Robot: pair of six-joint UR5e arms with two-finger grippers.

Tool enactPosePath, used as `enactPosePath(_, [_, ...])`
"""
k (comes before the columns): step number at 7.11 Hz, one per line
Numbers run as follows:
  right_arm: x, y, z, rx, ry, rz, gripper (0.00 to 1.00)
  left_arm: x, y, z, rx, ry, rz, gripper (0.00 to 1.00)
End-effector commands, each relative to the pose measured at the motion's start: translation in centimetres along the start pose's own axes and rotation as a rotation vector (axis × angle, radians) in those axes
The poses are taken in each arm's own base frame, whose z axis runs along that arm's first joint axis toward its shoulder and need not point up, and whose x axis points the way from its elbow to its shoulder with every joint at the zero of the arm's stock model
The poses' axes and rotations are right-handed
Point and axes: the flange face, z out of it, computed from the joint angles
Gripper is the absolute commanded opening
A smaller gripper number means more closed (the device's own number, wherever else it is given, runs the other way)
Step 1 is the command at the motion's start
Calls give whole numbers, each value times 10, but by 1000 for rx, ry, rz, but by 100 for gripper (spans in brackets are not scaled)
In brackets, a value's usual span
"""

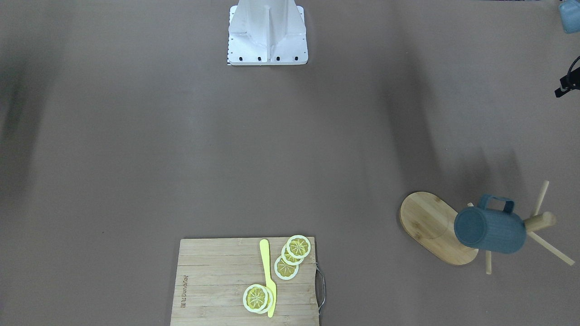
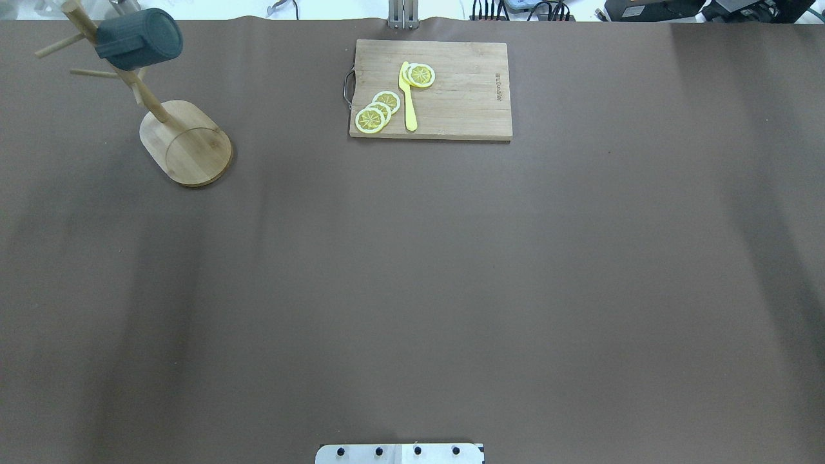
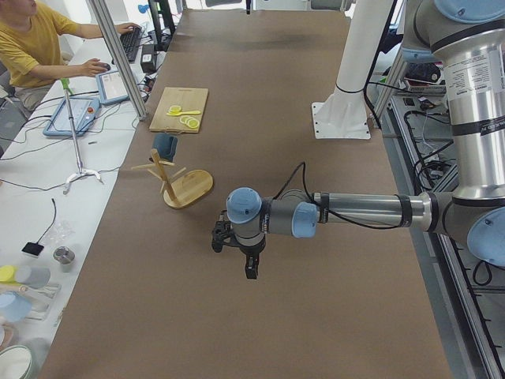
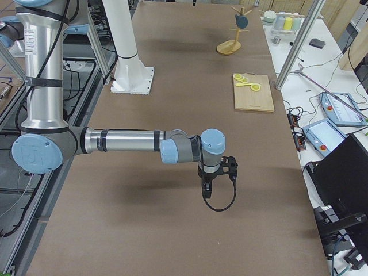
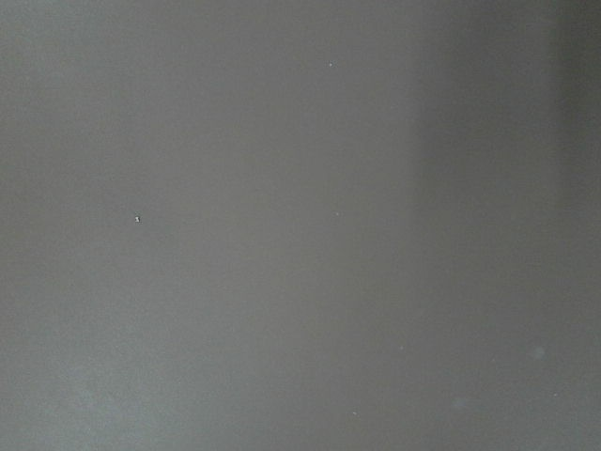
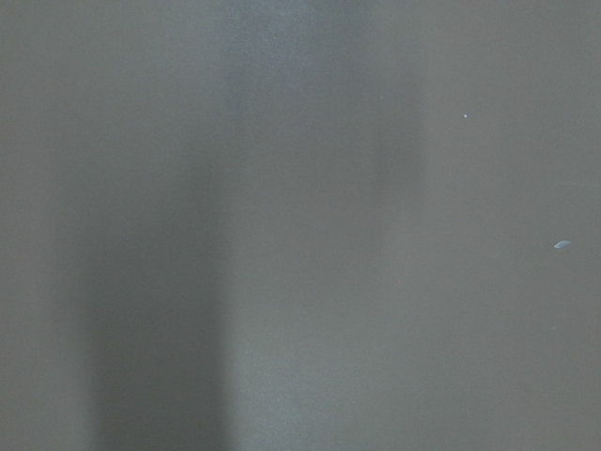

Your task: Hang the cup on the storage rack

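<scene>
The dark teal cup (image 1: 491, 228) hangs tilted on a peg of the bamboo storage rack (image 1: 430, 222), its mouth over the peg and its bottom off the table. Cup (image 2: 138, 38) and rack (image 2: 187, 142) stand at the far left in the overhead view. My left gripper (image 3: 251, 268) shows only in the exterior left view, points down over bare table well away from the rack (image 3: 189, 188); it is open. My right gripper (image 4: 206, 190) shows only in the exterior right view, far from the cup (image 4: 241, 22); it is open. Both wrist views show only brown table.
A bamboo cutting board (image 2: 464, 96) with lemon slices (image 2: 379, 111) and a yellow knife (image 2: 408, 103) lies at the far middle. The robot's white base (image 1: 267, 36) stands at my edge. An operator (image 3: 31, 47) sits beyond the table's side.
</scene>
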Motion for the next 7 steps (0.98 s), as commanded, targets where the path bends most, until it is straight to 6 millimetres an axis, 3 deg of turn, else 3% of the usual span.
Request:
enactPosePath(1, [0,0,0,0,0,0,100,2,-2,-3,7,-5,7,98])
enactPosePath(7, [3,2,7,-19,-30,14,100,7,-11,-7,18,-2,18,98])
